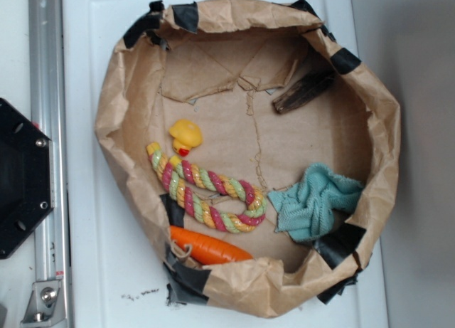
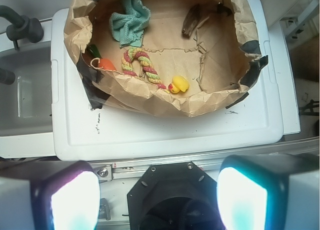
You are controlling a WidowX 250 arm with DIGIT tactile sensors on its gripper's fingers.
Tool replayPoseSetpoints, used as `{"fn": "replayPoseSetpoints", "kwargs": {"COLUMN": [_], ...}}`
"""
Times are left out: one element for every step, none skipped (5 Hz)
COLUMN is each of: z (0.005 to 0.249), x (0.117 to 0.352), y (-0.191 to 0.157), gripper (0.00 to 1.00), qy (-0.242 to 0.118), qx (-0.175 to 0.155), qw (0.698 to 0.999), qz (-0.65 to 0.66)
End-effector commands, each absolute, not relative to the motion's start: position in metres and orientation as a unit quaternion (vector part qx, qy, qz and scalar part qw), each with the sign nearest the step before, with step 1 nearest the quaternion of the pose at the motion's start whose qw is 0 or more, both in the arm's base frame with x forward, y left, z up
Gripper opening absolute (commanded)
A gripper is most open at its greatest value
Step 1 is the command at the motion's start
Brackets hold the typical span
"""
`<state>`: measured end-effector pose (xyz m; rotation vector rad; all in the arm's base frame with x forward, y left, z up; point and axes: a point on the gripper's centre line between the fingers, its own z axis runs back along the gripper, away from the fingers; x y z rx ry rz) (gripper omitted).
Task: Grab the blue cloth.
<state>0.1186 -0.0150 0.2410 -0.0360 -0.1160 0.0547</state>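
Observation:
The blue cloth (image 1: 317, 202) lies crumpled on the floor of a brown paper basin (image 1: 387, 114), against its right wall. In the wrist view the blue cloth (image 2: 131, 19) shows at the top, far from me. My gripper (image 2: 159, 200) is open, its two bright pads wide apart with nothing between them. It hovers over the black robot base (image 2: 175, 195), outside the basin. The gripper does not show in the exterior view.
Inside the basin lie a pink-yellow-green rope (image 1: 206, 189), a yellow duck (image 1: 185, 136), an orange carrot (image 1: 207, 247) and a dark wood piece (image 1: 302, 93). The basin rests on a white lid (image 1: 85, 72). A metal rail (image 1: 44, 129) and the black base (image 1: 21, 178) stand left.

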Motion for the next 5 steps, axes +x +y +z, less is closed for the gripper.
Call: {"fn": "replayPoseSetpoints", "kwargs": {"z": [0.170, 0.138, 0.103, 0.068, 0.051], "x": [0.219, 0.270, 0.306, 0.316, 0.314], "y": [0.017, 0.009, -0.020, -0.049, -0.060], "gripper": [1.00, 1.00, 1.00, 1.00, 1.00], "qy": [-0.105, -0.094, -0.078, -0.071, -0.074], "qx": [0.015, -0.012, -0.025, -0.034, -0.059], "qw": [0.990, 0.994, 0.997, 0.995, 0.990], "qz": [0.091, 0.051, -0.004, -0.068, -0.108]}}
